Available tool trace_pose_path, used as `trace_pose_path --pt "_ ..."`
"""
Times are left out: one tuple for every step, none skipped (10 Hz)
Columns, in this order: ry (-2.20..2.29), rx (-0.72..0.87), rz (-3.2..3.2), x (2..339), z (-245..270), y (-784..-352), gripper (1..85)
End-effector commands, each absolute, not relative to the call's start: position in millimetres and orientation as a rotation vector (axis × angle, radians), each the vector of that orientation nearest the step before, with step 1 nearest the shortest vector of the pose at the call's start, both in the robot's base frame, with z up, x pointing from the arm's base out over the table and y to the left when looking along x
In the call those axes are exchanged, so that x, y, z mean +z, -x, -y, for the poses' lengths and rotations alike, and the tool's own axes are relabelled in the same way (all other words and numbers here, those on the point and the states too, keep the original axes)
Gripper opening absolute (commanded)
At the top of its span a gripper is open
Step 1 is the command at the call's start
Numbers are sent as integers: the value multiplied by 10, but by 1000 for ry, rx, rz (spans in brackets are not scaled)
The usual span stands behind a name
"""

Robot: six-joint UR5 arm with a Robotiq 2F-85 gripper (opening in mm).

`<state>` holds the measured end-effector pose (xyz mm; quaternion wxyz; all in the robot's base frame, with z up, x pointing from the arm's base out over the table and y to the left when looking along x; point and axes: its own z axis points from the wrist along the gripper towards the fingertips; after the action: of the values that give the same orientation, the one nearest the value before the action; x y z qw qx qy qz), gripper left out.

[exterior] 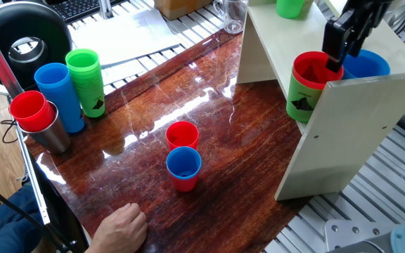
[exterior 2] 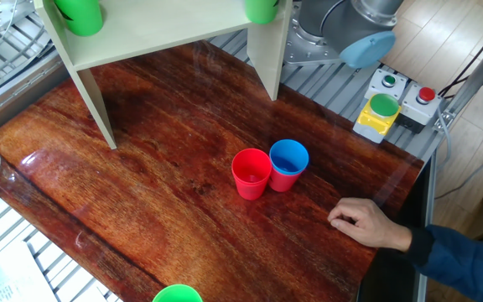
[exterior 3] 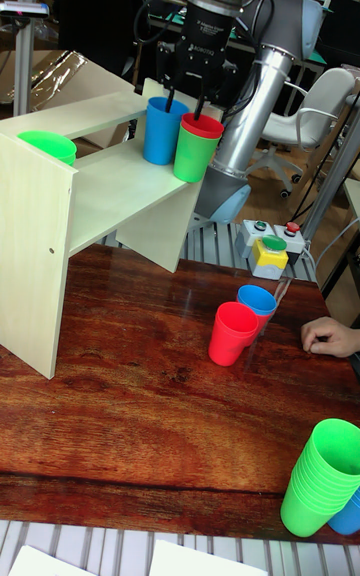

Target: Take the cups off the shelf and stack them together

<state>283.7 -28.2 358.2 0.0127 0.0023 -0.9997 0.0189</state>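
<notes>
On the cream shelf (exterior: 371, 119) a red cup (exterior: 308, 70) sits nested in the green logo cup (exterior: 301, 102), with a blue cup (exterior: 365, 65) right beside it. My gripper (exterior 3: 184, 104) hangs over this pair with its fingers apart: one fingertip dips into the blue cup (exterior 3: 160, 131), the other into the red cup (exterior 3: 202, 126). It grips nothing. Another green cup (exterior 3: 47, 147) stands at the shelf's far end. A red cup (exterior: 182, 133) and a blue cup (exterior: 183, 161) stand side by side on the table.
Tall blue (exterior: 60, 95) and green (exterior: 86, 81) cup columns and a steel tumbler (exterior: 51, 133) holding a red cup stand at the table's left. A person's hand (exterior: 121, 225) rests at the near edge. A button box (exterior 2: 384, 109) sits by the arm's base.
</notes>
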Motion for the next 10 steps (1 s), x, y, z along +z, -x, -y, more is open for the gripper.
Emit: trace_pose_path --pt "-1 27 3121 3542 255 -2836 483" --pt "-3 25 3121 3536 253 -2840 483" --pt "-5 25 3121 3534 254 -2839 483" --pt "-1 27 3117 3540 257 -2823 483" --pt "7 27 3115 3552 257 -2808 483" --pt "19 25 3112 3563 252 -2791 483" --pt "38 18 3109 3572 240 -2773 483" --pt "54 21 3109 3583 240 -2756 483" --pt "62 23 3107 3582 244 -2748 480" --pt "62 26 3109 3563 253 -2755 470"
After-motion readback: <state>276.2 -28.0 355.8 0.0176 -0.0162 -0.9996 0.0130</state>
